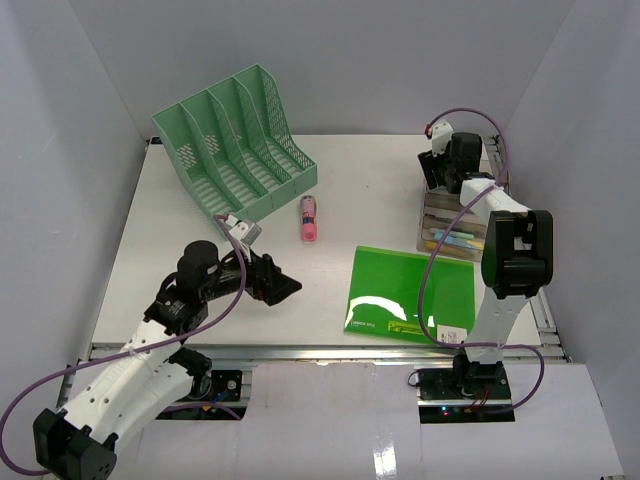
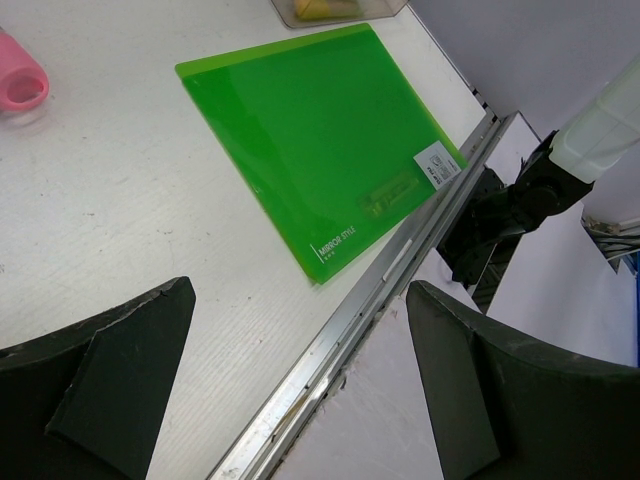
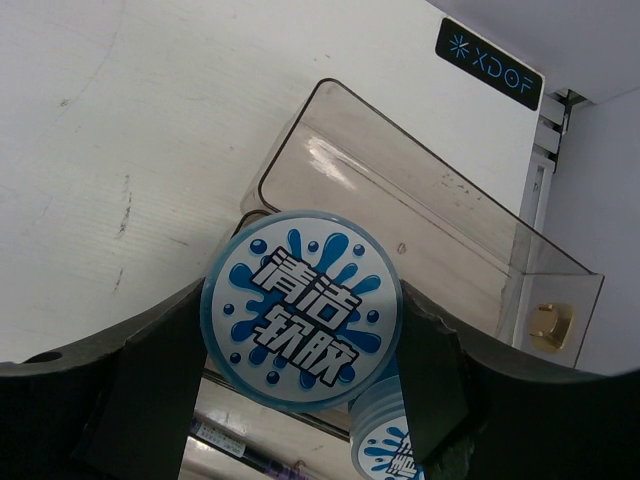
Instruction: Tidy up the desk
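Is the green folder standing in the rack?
No, the folder lies flat on the desk near its front edge, apart from the rack.

Pink object (image 2: 20,85) half off the left edge; lower blue-labelled lid (image 3: 388,445) mostly beyond the bottom edge

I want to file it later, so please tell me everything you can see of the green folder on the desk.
The green folder is a thin, bright green rectangle with rounded corners. It looks like glossy plastic and catches white glare. Small white print runs along one edge, and a white label sits near one corner. It is closed and lies flat on the white desk, with its near edge close to the front rail. Nothing grips it, and only the desk seems to touch it.
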`<state>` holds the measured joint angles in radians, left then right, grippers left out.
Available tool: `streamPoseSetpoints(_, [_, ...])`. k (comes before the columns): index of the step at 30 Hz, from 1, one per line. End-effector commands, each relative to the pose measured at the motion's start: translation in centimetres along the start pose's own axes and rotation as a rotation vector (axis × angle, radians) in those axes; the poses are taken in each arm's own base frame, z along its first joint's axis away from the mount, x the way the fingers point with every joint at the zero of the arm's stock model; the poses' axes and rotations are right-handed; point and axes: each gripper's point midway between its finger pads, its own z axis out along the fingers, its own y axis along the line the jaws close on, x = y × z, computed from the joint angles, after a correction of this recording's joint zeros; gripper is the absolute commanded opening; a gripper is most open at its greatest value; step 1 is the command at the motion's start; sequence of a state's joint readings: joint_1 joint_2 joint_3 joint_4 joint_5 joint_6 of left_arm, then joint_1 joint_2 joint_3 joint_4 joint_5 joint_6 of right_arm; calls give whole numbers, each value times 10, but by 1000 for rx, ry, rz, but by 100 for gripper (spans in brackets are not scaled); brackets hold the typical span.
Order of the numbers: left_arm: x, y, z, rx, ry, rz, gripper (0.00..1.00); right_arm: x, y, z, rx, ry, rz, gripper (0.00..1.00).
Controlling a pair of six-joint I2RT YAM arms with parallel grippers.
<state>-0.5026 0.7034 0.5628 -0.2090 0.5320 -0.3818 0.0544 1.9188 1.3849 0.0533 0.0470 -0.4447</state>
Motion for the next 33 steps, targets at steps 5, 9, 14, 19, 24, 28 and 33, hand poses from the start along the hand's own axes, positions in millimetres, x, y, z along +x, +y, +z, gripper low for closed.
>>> streamPoseSetpoints(5, [1,-1,1,13,-5,3,98,-19,-2,-15,-8,-66,-18,14])
streamPoseSetpoints(9, [2,-1,1,13,-2,1,98,-20,-2,-17,-11,-65,-12,26])
streamPoseSetpoints(14, [1,-2,0,18,-6,4,98,-22,-3,-18,-14,-60,-9,52])
streamPoseSetpoints(19, [0,-2,0,16,-9,6,98,-33,-7,-25,-7,-75,-5,86])
streamPoseSetpoints(24, [-2,-4,-2,19,-21,14,98,-57,-16,-39,0,-119,3,90])
streamPoseSetpoints(28, [-4,-4,-4,13,-32,18,98,-75,-1,-58,-115,-146,5,90])
streamPoseSetpoints(33, [-9,-3,-8,-11,-53,27,98,-102,88,-99,-570,-193,46,90])
